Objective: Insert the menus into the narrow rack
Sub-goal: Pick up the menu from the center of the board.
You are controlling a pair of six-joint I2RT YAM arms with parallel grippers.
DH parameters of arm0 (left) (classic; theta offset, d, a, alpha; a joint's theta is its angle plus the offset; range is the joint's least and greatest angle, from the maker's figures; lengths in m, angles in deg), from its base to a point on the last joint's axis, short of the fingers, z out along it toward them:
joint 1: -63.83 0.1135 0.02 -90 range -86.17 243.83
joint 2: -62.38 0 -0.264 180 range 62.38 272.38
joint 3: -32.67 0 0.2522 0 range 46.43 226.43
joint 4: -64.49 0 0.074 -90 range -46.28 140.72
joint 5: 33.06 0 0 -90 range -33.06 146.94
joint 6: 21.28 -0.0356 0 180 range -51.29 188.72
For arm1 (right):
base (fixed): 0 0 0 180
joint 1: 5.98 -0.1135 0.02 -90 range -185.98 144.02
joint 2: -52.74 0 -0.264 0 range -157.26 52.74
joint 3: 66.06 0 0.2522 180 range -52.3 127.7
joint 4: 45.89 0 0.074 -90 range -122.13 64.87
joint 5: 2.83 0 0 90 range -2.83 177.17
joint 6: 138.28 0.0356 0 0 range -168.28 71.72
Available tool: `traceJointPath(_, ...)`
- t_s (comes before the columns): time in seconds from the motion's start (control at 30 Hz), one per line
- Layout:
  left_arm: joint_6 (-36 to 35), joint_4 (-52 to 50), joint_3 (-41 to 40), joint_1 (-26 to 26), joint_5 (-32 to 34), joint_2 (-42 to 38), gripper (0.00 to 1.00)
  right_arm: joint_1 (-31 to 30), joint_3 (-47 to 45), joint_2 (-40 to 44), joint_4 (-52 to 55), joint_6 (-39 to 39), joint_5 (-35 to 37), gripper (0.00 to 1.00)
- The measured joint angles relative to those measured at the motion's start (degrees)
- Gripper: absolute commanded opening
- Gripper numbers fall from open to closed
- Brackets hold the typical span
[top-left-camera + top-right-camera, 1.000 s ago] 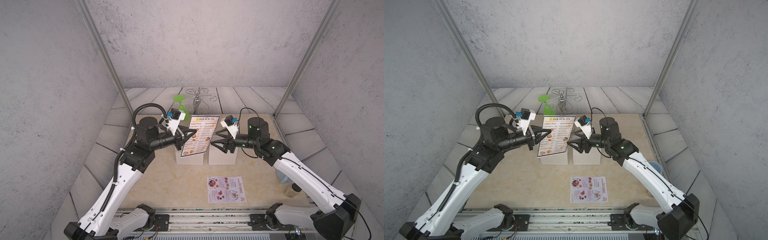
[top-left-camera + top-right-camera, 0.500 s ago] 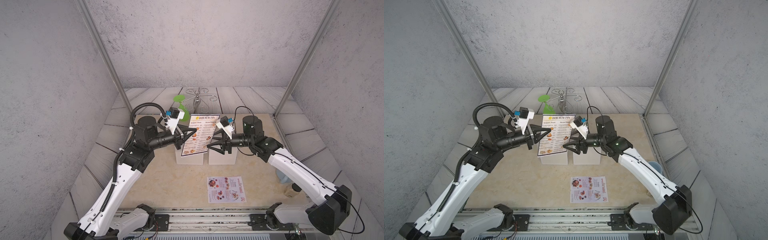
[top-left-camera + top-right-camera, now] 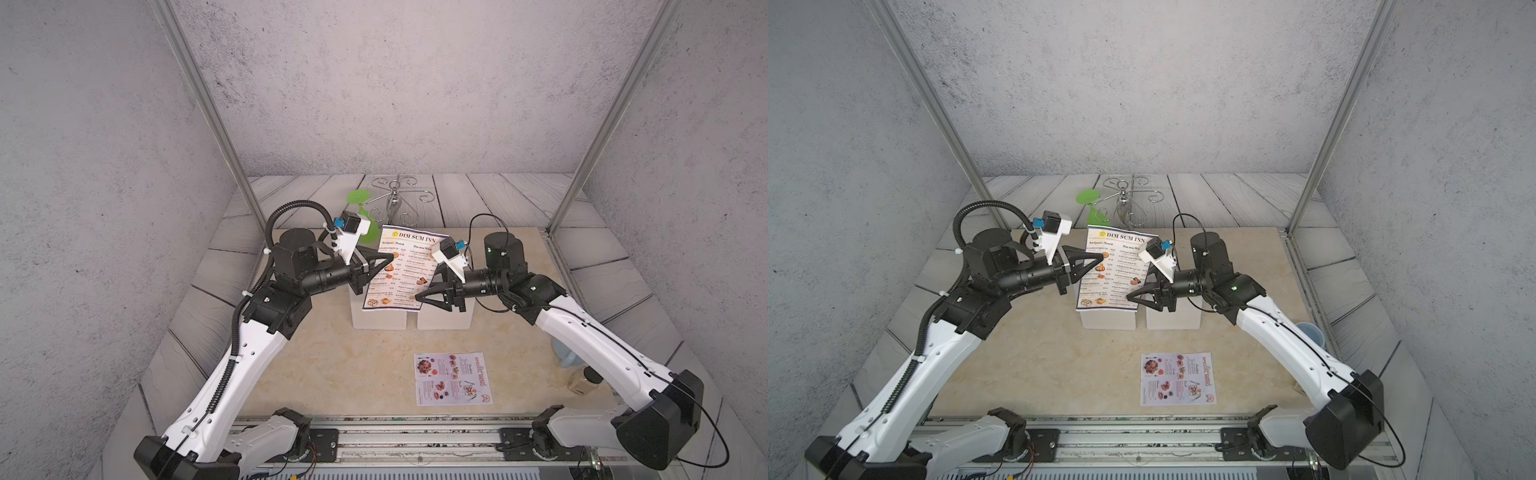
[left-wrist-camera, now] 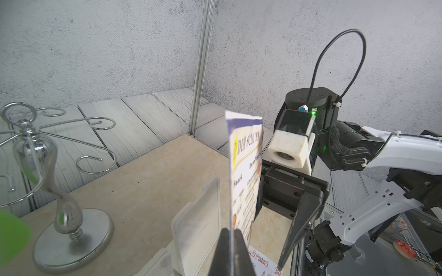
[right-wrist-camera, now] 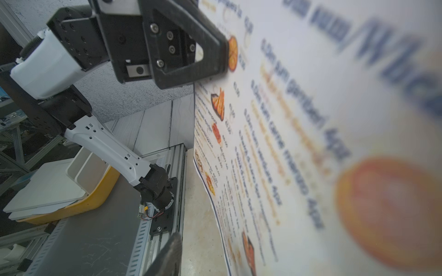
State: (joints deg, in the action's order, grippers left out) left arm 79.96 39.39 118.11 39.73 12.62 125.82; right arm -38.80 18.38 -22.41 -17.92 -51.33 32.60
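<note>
Left wrist view: the left gripper [image 4: 231,239] is pressed together on the left edge of the DIM SUM INN menu [image 4: 246,172], pinching the sheet at about mid-height. In both top views the same pinch shows at the gripper tip [image 3: 388,259] [image 3: 1100,258].

The right gripper [image 3: 419,297] meets the menu at its lower right edge with its jaws apart. One finger [image 4: 299,222] stands clear of the printed face. The other finger is hidden behind the sheet.

Surroundings:
- Rack [image 3: 378,320]: two white blocks side by side on the table [image 3: 332,374], directly below the menu. A clear upright panel [image 4: 201,212] stands just beside the sheet's unprinted side. Whether the sheet's lower edge has entered a slot cannot be told.
- Stand [image 3: 397,199]: chrome, hooked, behind the rack, with a green item [image 3: 358,197] on it.
- Cup [image 3: 1310,332] and jar [image 3: 582,380]: at the table's right edge, partly hidden by the right arm.

The DIM SUM INN menu [image 3: 399,270] hangs between the two grippers. It is upright, with its long axis near vertical, its title edge up and its printed face toward the rail [image 3: 415,436]. It is slightly bowed.

The SPECIAL MENU sheet [image 3: 453,378] lies flat on the table between rack and rail, well apart from both grippers. Its long axis runs left to right, and its title runs along the right short edge.
</note>
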Motion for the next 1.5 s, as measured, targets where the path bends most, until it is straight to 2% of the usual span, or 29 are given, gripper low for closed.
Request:
traceJointPath(0.57,0.0,0.4,0.7,0.3,-0.3,1.7,0.00,0.0,0.0,-2.4,1.2,-0.2,-0.8,0.24)
traceJointPath(1.17,0.0,0.4,0.7,0.4,-1.0,1.9,0.00,-0.8,0.2,-3.9,-0.8,1.2,0.3,0.12)
traceJointPath(1.33,0.0,0.4,0.7,0.5,-1.0,1.9,0.09,-0.9,0.2,-3.9,-1.3,1.9,0.7,0.06)
traceJointPath(1.5,0.2,0.4,0.7,0.5,-0.7,1.9,0.26,-0.9,0.2,-3.9,-1.9,2.5,1.9,0.01)
